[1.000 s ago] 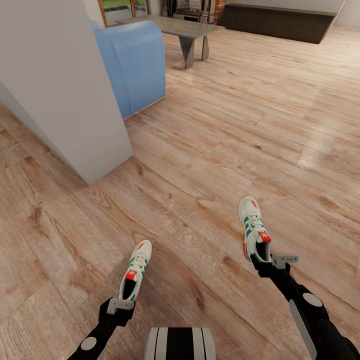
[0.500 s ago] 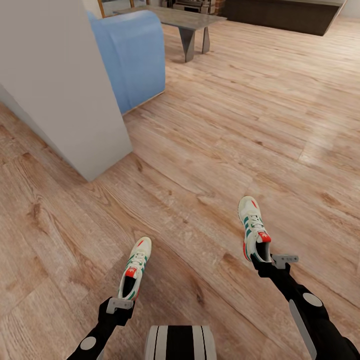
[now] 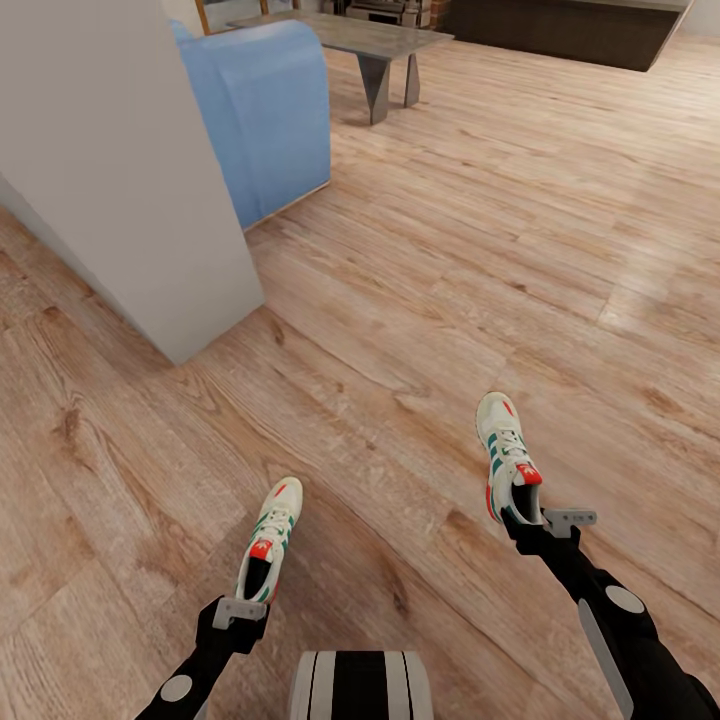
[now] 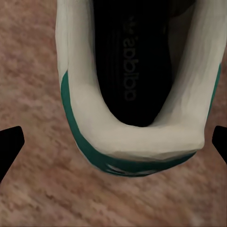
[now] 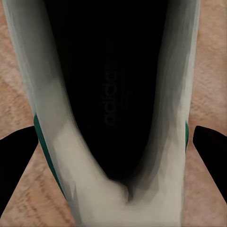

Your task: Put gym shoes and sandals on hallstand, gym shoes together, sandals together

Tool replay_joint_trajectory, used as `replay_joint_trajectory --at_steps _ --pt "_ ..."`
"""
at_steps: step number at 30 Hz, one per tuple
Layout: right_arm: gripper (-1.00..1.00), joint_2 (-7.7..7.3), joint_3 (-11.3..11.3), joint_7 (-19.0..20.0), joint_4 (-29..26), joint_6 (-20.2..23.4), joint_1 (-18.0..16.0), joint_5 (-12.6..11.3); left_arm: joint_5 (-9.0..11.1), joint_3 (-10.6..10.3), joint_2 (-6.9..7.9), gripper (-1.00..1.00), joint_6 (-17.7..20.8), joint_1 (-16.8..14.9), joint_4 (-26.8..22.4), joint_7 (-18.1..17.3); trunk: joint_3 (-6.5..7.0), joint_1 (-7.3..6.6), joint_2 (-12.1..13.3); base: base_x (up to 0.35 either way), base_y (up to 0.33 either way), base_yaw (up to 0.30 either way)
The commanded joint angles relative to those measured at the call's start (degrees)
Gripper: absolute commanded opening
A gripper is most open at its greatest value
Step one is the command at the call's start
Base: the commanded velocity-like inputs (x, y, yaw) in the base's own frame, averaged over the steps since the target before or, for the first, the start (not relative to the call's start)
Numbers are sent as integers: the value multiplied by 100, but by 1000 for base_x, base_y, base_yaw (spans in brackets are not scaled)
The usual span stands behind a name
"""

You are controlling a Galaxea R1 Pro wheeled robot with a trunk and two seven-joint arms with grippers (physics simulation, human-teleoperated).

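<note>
Left gripper (image 3: 243, 606) at 7 o'clock was open around the heel of one gym shoe (image 3: 270, 538), toe toward 12 | right gripper (image 3: 530, 522) at 4 o'clock gripped the other gym shoe (image 3: 507, 455) by its heel, toe likewise | left sneaker was on the corridor floor (image 3: 420, 300), right one over it, well apart | blue armchair (image 3: 270, 110) and wall corner (image 3: 130, 180) stood at 11 o'clock | grey table (image 3: 370, 45) at 12.

Wood-plank corridor floor (image 3: 480, 250) — carries a blue armchair (image 3: 265, 110), a grey table (image 3: 370, 45). White wall corner (image 3: 130, 180) stands on it too.
</note>
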Motion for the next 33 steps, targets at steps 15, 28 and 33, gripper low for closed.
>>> replay_joint_trajectory --at_steps 15,28,33 --pt "-100 1 -15 30 -7 40 -1 -52 -78 -39 0 100 -21 -2 3 13 -3 -1 -1 59 -31 0" --pt "-100 5 -10 30 -7 40 -1 -52 -37 -5 4 -100 -22 -2 3 13 -3 -1 -1 10 -6 0" --pt "-100 7 -10 30 -7 40 -1 -52 -30 -4 7 -100 -22 -2 3 15 -3 -1 -1 0 0 0"
